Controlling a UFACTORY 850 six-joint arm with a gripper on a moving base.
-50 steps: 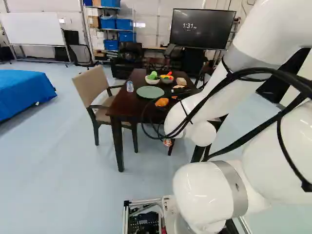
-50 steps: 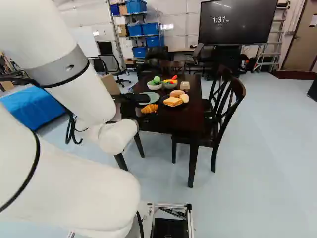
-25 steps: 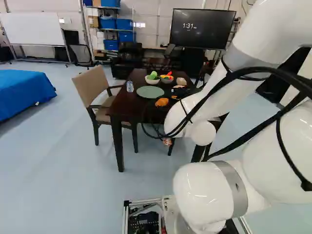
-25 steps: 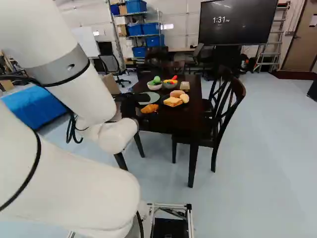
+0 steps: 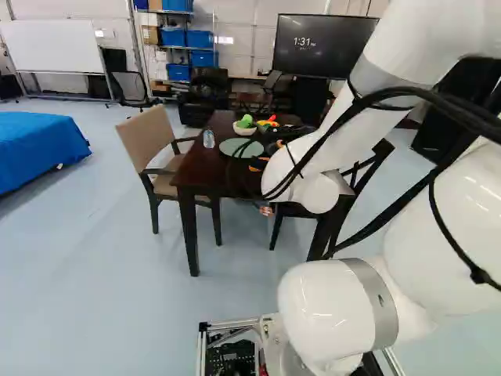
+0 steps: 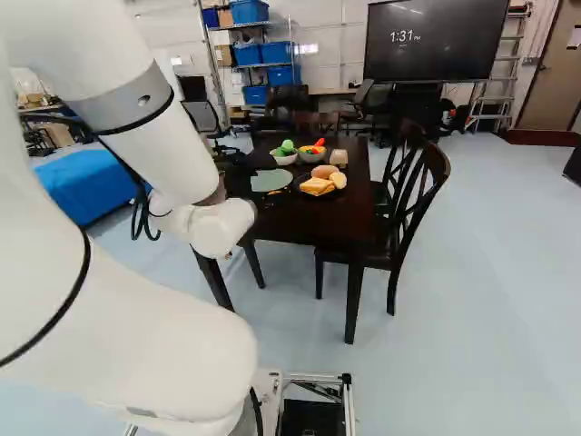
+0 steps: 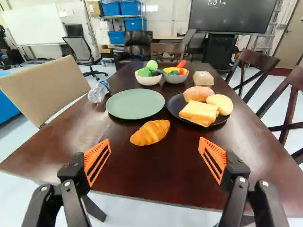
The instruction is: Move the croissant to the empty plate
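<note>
The fingers stand wide apart with nothing in their grasp, and the croissant lies on the table ahead of the gap between them, on the near side of the plate. Its long axis slants from near left to far right, so a grip across its middle probably wants a wrist turn during the forward reach.

One tabletop is faced by all views: from behind the arm, left and right; nearer, from the wrist.

The smooth white arm has grey bands, black cables.
</note>
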